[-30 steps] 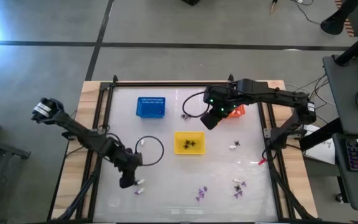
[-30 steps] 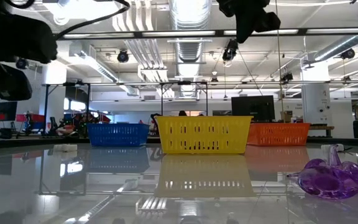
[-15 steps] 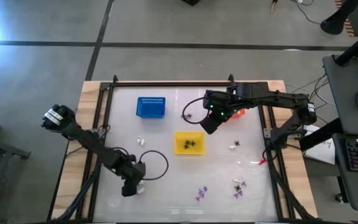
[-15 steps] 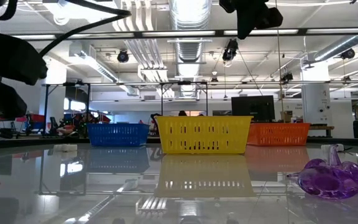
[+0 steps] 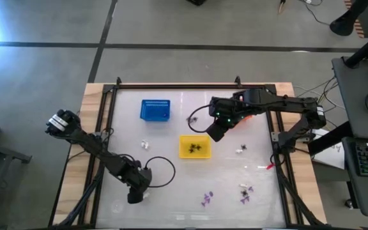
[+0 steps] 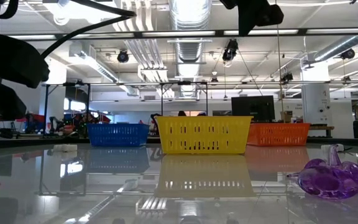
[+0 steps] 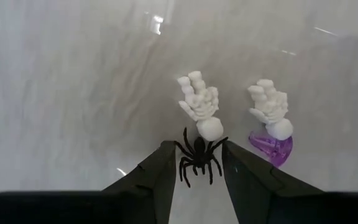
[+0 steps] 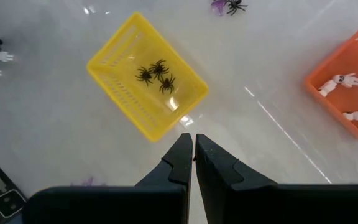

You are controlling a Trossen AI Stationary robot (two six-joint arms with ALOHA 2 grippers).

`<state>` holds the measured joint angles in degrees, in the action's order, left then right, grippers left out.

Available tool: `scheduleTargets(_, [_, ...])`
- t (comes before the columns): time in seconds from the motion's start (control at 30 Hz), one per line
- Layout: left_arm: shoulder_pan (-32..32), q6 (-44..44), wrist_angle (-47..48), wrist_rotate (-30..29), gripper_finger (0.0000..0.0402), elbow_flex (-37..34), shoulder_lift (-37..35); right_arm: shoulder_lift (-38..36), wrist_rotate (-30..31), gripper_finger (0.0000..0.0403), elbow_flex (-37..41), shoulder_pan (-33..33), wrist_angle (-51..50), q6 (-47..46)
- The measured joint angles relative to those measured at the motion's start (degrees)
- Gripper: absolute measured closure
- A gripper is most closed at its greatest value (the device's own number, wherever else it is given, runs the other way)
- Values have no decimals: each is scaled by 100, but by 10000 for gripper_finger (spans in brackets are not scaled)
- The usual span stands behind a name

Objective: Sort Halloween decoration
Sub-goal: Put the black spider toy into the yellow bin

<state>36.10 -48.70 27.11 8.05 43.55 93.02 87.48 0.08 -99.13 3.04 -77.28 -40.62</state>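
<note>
Landmark: the small yellow rectangular plastic basket (image 5: 195, 146), standing near the middle of the glossy white table (image 5: 171, 191); three black plastic spiders (image 8: 156, 73) lie inside it
Left gripper: the left gripper (image 7: 196, 167) is low over the table, well toward the near-left corner from the yellow basket; its two dark fingers (image 7: 156, 175) stand apart with a small black plastic spider (image 7: 199, 154) between them; whether they touch it cannot be told
Beside that spider: a white plastic skeleton hand (image 7: 199, 106) just beyond it; a second white skeleton hand (image 7: 271, 109) on a purple plastic piece (image 7: 272, 147) close by
Right gripper: the right gripper (image 8: 193, 152) hangs above the table just beyond the yellow basket's far-right corner; fingers pressed together, holding nothing
Other baskets: blue plastic basket (image 5: 154, 110) beyond and left of the yellow one; orange plastic basket (image 8: 352, 93) right of it, white figures (image 8: 342, 81) inside
Loose trinkets: purple pieces (image 5: 207, 199) lie on the near side of the yellow basket
</note>
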Motion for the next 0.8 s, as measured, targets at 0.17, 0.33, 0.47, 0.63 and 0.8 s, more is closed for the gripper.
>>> scheduleTargets(0.17, [0,0,32,-7,326,7,65,-2,8,390,0,-57,-1,11])
scheduleTargets(0.33, [2,122,30,4,380,-6,60,-4,13,390,0,-82,-2,11])
scheduleTargets(0.47, [3,187,23,41,395,-11,60,-4,14,390,0,-113,-2,10])
scheduleTargets(0.63, [13,318,39,90,400,-13,30,-7,13,390,0,-143,-2,9])
scheduleTargets(0.8, [24,300,172,150,401,-59,-247,-7,13,390,0,-143,-2,9])
